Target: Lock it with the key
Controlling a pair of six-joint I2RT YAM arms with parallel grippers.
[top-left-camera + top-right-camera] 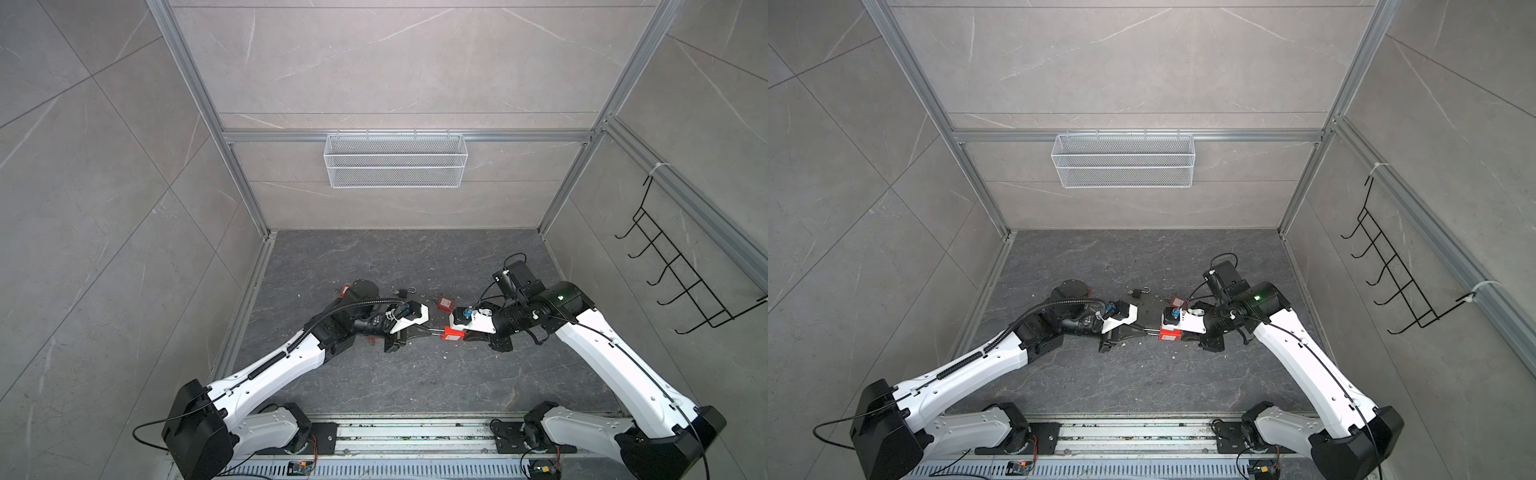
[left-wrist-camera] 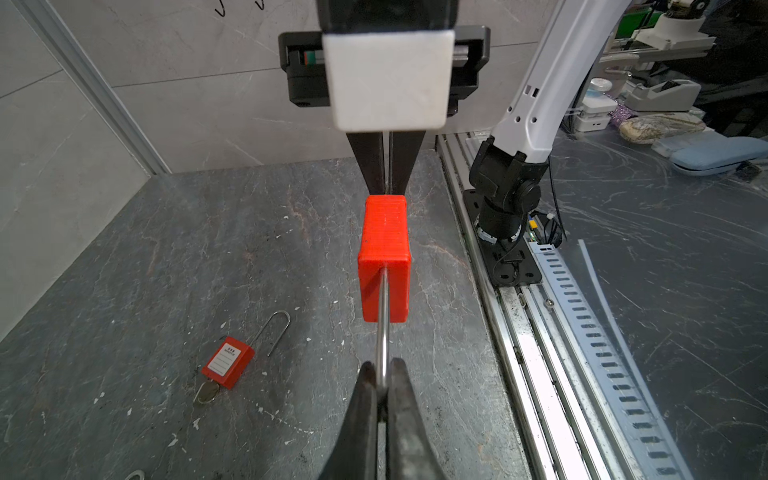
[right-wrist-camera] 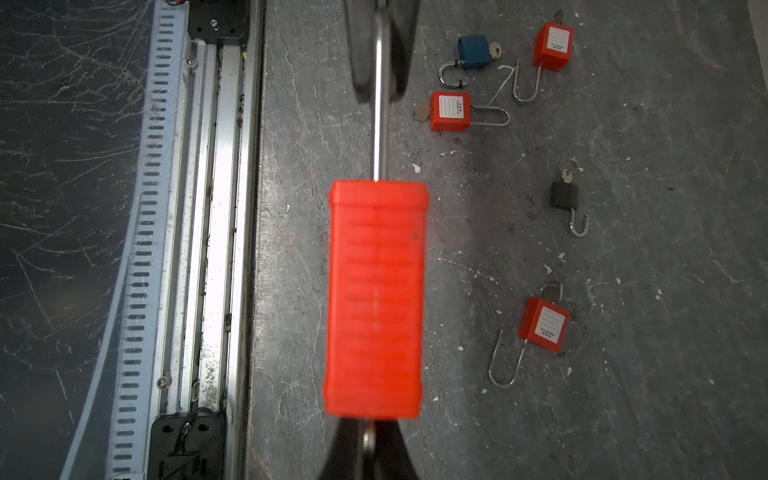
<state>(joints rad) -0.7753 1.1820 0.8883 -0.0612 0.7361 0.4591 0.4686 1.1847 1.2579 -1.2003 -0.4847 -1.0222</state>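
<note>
Directly beneath red padlock (image 1: 452, 333), dark flecked tabletop (image 1: 395, 382); pale tiled walls (image 1: 104, 208) around.

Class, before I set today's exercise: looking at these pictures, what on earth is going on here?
Two robot arms hold one red padlock between them. The left gripper is shut on its shackle, and the right gripper is shut on the key at the body's opposite end. Whether the shackle is pushed home cannot be told. The other padlocks lie untouched on the table.
</note>
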